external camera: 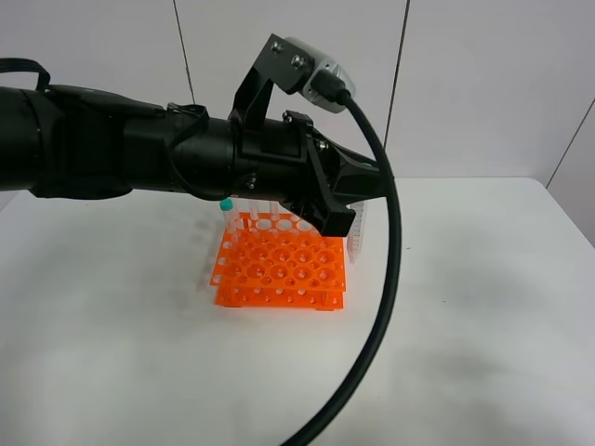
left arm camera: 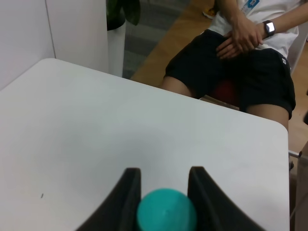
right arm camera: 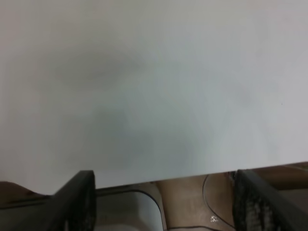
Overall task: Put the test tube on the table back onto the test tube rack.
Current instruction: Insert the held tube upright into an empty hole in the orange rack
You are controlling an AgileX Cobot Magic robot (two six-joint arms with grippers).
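The orange test tube rack (external camera: pixel 279 269) stands mid-table on the white table (external camera: pixel 483 307). My left arm reaches across above it from the left. The left gripper (external camera: pixel 342 218) hovers over the rack's far right corner. In the left wrist view the left gripper (left arm camera: pixel 166 202) is shut on the teal cap of the test tube (left arm camera: pixel 167 211). The clear body of the test tube (external camera: pixel 358 232) hangs upright beside the rack's right edge; I cannot tell whether its tip is in a hole. The right gripper (right arm camera: pixel 163 202) stands open over bare table (right arm camera: pixel 154 86), holding nothing.
Another teal-capped tube (external camera: pixel 226 204) stands at the rack's far left corner. A black cable (external camera: pixel 386 307) loops down from the left arm's camera across the table. A seated person (left arm camera: pixel 240 62) and a plant pot (left arm camera: pixel 118 43) lie beyond the table's edge.
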